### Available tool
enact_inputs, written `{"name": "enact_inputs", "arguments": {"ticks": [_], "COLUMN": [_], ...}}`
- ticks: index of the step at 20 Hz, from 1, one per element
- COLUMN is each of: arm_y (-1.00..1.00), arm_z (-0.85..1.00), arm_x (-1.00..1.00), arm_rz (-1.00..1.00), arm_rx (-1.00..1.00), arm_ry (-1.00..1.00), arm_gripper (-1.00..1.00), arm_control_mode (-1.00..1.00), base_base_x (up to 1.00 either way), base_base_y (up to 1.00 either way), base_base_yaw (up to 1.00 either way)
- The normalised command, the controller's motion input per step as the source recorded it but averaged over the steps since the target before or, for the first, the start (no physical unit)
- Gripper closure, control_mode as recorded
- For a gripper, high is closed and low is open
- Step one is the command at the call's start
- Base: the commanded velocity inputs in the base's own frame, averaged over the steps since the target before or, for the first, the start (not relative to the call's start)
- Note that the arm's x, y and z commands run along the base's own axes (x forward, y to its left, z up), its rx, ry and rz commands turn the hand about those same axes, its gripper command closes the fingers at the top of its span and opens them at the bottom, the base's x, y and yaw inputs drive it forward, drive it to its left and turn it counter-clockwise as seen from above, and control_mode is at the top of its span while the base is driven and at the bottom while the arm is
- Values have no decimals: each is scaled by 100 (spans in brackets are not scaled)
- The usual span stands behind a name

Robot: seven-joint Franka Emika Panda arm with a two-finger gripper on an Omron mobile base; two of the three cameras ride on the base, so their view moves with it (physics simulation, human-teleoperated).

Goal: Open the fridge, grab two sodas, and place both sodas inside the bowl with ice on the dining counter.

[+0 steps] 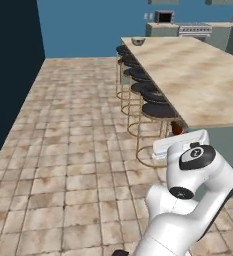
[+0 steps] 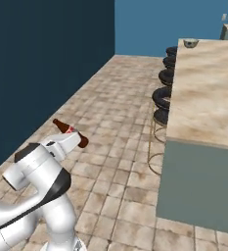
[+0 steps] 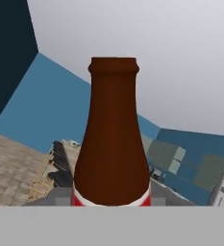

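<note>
A dark brown-red soda bottle [image 2: 61, 125] with a red and white label lies tilted across my gripper [image 2: 71, 133], which is shut on it and held up over the tiled floor. In the hand view the bottle [image 3: 112, 139] rises straight in front, neck up, hiding the fingertips. A bit of the same bottle [image 1: 177, 129] peeks above the white hand near the counter's near corner. The pale bowl [image 1: 138, 41] sits at the far end of the beige marble dining counter [image 1: 198, 80]; it also appears as the bowl [image 2: 190, 43] on the counter [image 2: 208, 98]. The fridge and the red can are out of view.
A row of black-seated bar stools [image 1: 148, 95] with gold legs lines the counter's left side, seen too as the stools [image 2: 162, 95]. Open tiled floor [image 1: 68, 140] stretches to the left. A dark wall [image 2: 37, 68] bounds the far left. Stove and wall cabinets [image 1: 195, 29] stand at the back.
</note>
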Motion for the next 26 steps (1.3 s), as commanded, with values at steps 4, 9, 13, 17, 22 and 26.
{"name": "enact_inputs", "arguments": {"ticks": [4, 9, 13, 17, 22, 26], "arm_y": [0, 0, 0, 0, 0, 0], "arm_z": [0, 0, 0, 0, 0, 0], "arm_x": [0, 0, 0, 0, 0, 0], "arm_rz": [0, 0, 0, 0, 0, 0], "arm_rx": [0, 0, 0, 0, 0, 0], "arm_ry": [0, 0, 0, 0, 0, 0], "arm_gripper": [100, 100, 100, 100, 100, 100], "arm_control_mode": [100, 100, 100, 100, 100, 100], "base_base_x": [83, 86, 74, 65, 58, 57], "base_base_y": [74, 67, 68, 80, 95, 100], "base_base_yaw": [-36, -38, -39, -36, -32, -29]}}
